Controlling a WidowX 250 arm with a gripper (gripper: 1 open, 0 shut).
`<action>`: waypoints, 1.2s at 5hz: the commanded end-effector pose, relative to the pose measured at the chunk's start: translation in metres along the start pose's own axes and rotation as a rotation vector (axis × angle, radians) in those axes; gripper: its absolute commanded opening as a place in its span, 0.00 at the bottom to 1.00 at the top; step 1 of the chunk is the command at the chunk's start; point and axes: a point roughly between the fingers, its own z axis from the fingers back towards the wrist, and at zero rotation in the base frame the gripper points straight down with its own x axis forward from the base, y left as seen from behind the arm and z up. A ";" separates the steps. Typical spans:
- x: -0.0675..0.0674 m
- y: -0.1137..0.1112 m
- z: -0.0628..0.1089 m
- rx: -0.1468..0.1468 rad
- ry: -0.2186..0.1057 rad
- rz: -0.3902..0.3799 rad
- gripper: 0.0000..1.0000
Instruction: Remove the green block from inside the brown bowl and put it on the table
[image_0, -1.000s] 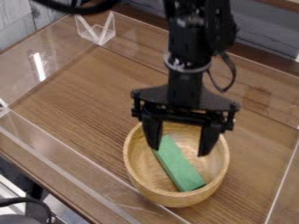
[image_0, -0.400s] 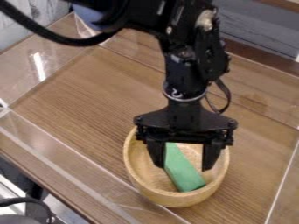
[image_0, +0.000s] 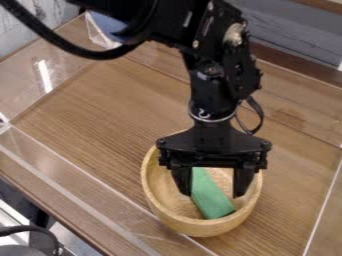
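Near the table's (image_0: 94, 110) front edge, the brown bowl (image_0: 167, 205) holds the green block (image_0: 211, 195); the gripper (image_0: 213, 186) points down into it, jaws spread wide astride the block.

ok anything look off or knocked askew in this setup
Nothing stands out. The green block lies inside the brown bowl, which sits upright on the table. The open gripper hangs straddling the block.

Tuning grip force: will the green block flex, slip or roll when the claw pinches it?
The green block looks like a solid flat bar, so probably stiff. Flat faces make rolling unlikely. It leans on the brown bowl's curved wall, so it may slide as the open claw closes.
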 end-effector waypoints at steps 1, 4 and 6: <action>0.007 -0.002 0.004 -0.025 -0.020 0.014 1.00; 0.010 0.001 0.000 -0.039 -0.019 0.033 1.00; 0.011 0.001 0.000 -0.048 -0.022 0.043 1.00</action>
